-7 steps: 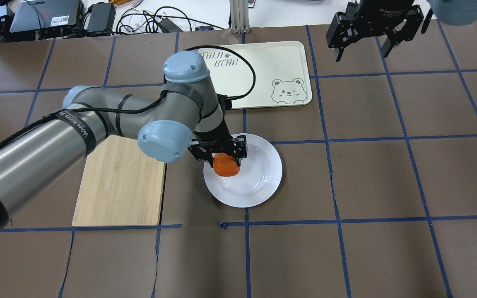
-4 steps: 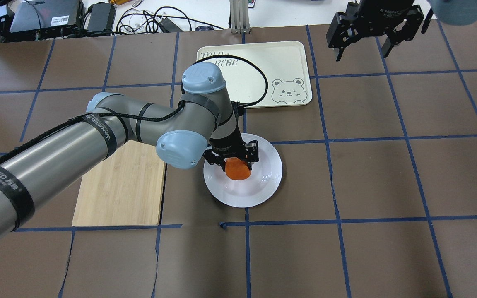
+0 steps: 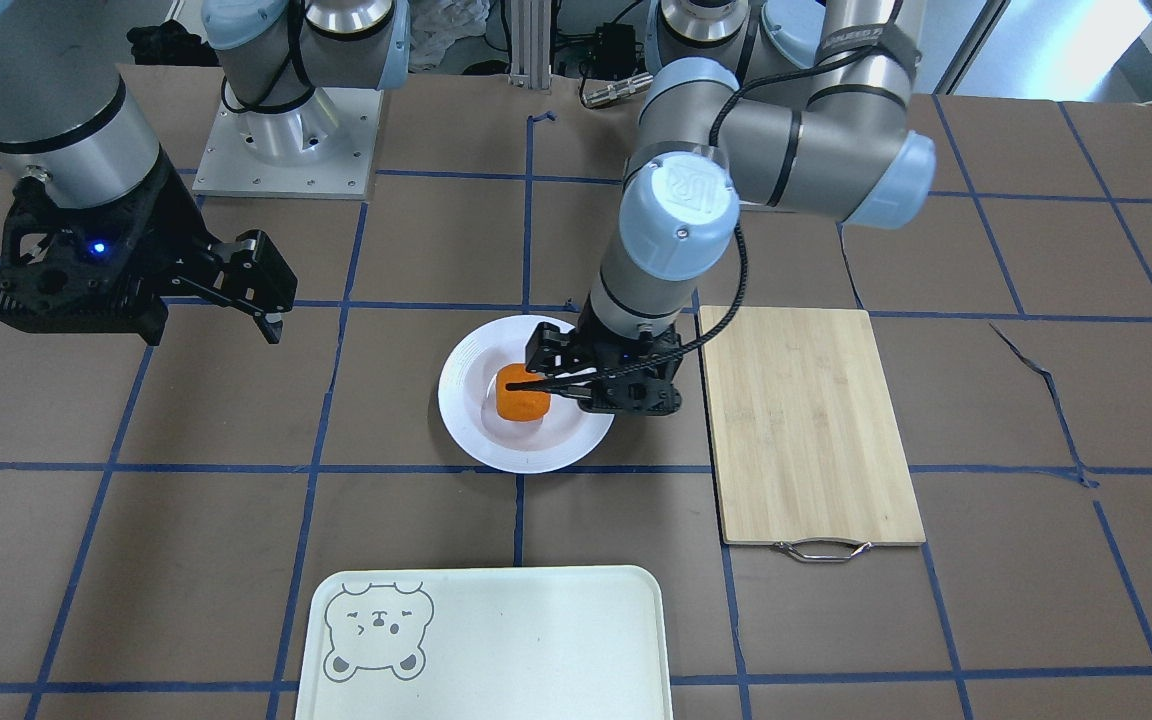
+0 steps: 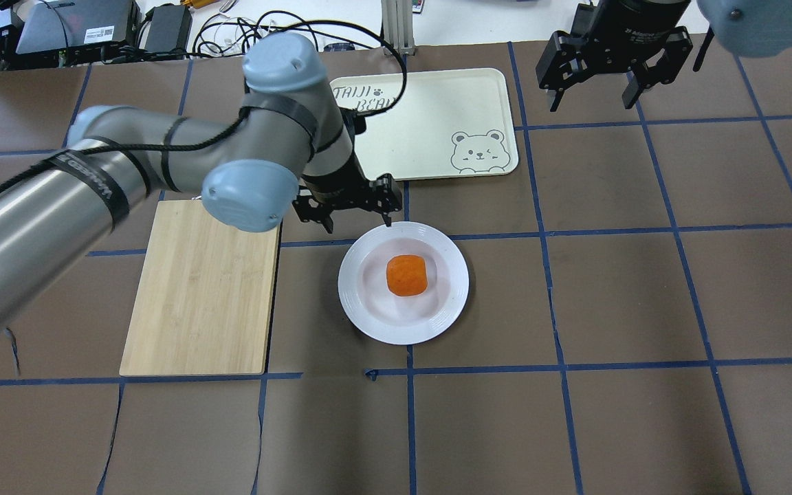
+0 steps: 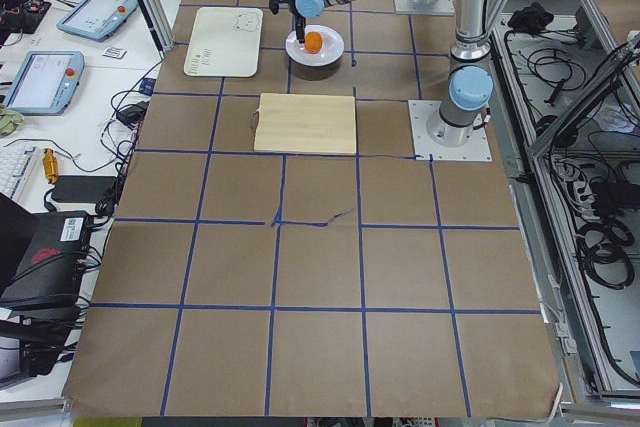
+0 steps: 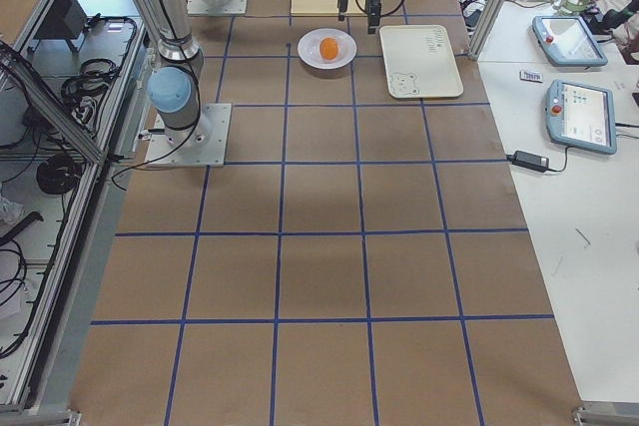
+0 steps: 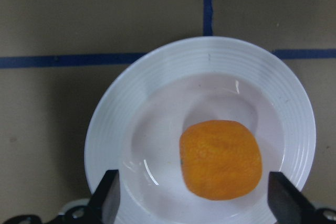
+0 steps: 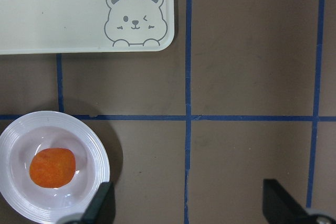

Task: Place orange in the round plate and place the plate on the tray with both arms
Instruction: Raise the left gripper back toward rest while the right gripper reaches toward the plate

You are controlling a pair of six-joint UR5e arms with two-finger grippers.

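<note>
The orange (image 4: pixel 407 275) lies loose in the sunken centre of the round plate (image 4: pixel 361 309), which rests on the brown mat. Open and empty, my left gripper (image 4: pixel 359 218) hovers over the plate's far-left rim; the left wrist view looks down past its spread fingers (image 7: pixel 107 198) onto the orange (image 7: pixel 220 159). The cream tray (image 4: pixel 451 103) with the bear drawing sits beyond the plate, with nothing on it. High at the far right, my right gripper (image 4: pixel 592 96) hangs open and empty; its wrist view shows the tray (image 8: pixel 63 14) and the plate (image 8: pixel 100 150) below.
A bamboo cutting board (image 4: pixel 200 295) with a metal handle (image 3: pixel 824 550) lies to the left of the plate, under my left arm. Cables and devices crowd the far table edge (image 4: pixel 162 27). Brown mat with blue tape lines spreads to the right of the plate.
My left gripper has opened and let go of the orange, which now rests in the plate. The gripper has lifted and drawn back toward the tray. The right gripper barely shifted.
</note>
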